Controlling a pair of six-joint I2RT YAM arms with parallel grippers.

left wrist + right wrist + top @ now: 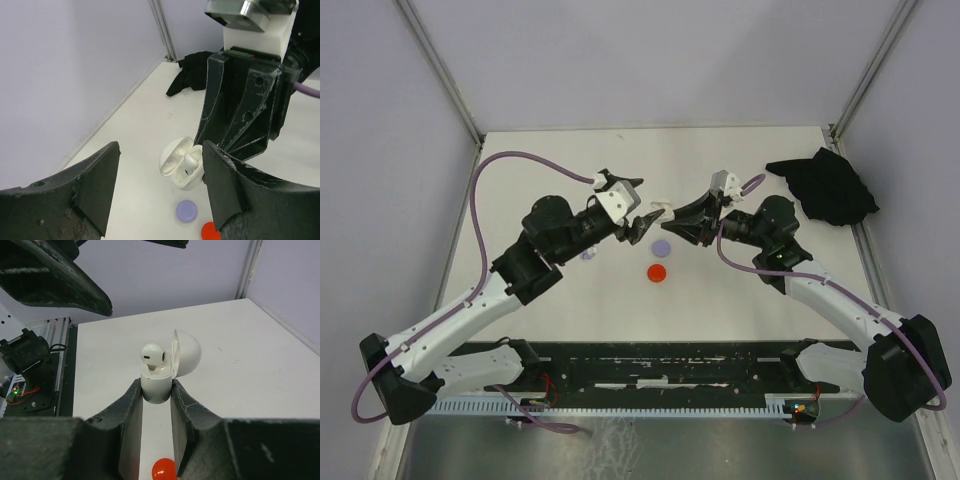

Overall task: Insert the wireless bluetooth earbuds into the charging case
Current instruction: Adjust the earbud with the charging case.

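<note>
My right gripper point(156, 390) is shut on the white charging case point(156, 385), holding it upright above the table with its lid swung open. One white earbud point(152, 354) sits in the case with its head sticking out; in the left wrist view the same earbud point(190, 161) rests in the case point(177, 167). My left gripper point(160, 185) hangs open just above and to the left of the case, with nothing between its fingers. From above, both grippers meet at the case point(658, 209) near the table's middle.
A lilac disc point(663, 246) and a red disc point(658, 272) lie on the white table below the grippers. A small lilac piece point(587, 256) lies beside the left arm. A black cloth point(825, 185) is crumpled at the back right corner.
</note>
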